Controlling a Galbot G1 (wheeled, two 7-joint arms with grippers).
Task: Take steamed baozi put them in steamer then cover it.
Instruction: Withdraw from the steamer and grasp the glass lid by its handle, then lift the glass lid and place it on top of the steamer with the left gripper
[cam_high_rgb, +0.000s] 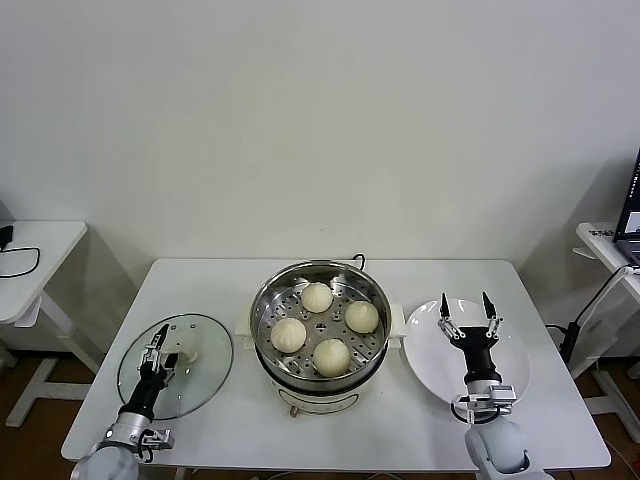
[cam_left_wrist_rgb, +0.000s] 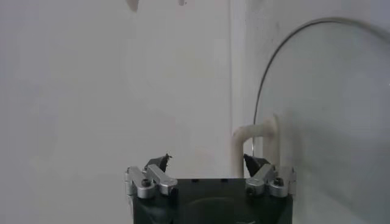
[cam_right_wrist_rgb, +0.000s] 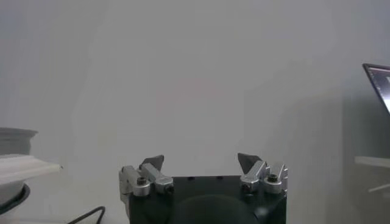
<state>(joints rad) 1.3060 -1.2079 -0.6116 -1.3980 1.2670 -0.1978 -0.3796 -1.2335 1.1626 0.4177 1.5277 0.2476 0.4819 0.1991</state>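
The steamer (cam_high_rgb: 266, 305) stands at the table's middle, a shiny steel pot on a white base, uncovered. Several cream-white steamed baozi (cam_high_rgb: 317, 296) lie on its perforated tray. The cover (cam_high_rgb: 205, 345), a clear glass lid with a metal rim, lies flat on the table to the left. My left gripper (cam_high_rgb: 160, 345) hovers open over it. In the left wrist view the lid's white handle (cam_left_wrist_rgb: 259, 131) sits just beyond one fingertip (cam_left_wrist_rgb: 251, 162) of the left gripper (cam_left_wrist_rgb: 207, 159), not between the two. My right gripper (cam_high_rgb: 465, 305) stands open and empty above the white plate (cam_high_rgb: 430, 365).
The empty white plate lies right of the steamer, close to its side handle (cam_high_rgb: 397, 322). A small side table (cam_high_rgb: 30, 250) with a cable stands far left. A laptop (cam_right_wrist_rgb: 378, 85) sits on another table at far right. The white wall is behind.
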